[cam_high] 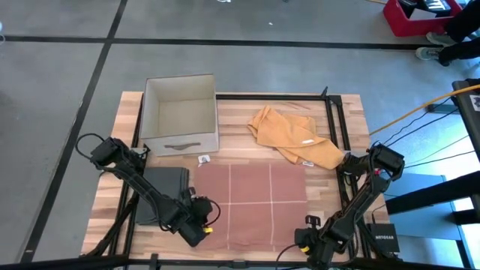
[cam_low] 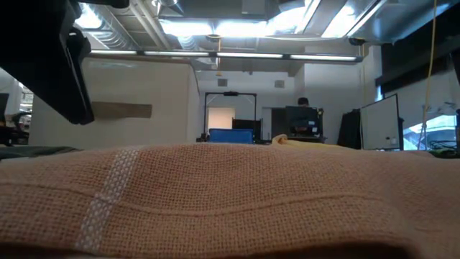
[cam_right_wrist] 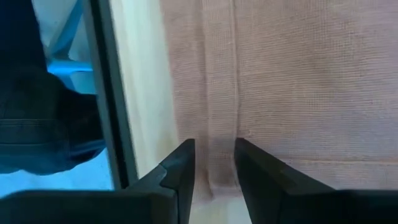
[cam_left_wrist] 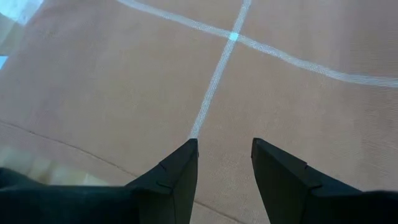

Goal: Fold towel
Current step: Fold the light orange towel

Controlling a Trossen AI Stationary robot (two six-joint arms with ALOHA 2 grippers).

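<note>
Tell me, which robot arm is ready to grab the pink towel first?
Probably the right arm. The left gripper sits open over the pink towel's left edge, and the right gripper sits open at its near right corner, fingers astride the hem. Neither has closed yet.

Terracotta towel (cam_high: 251,202), pale grid stripes

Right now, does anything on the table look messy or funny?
Yes. The orange cloth lies crumpled near the table's far right side, while the pink towel is spread flat and neat. A small white scrap lies loose beside the grey box.
</note>
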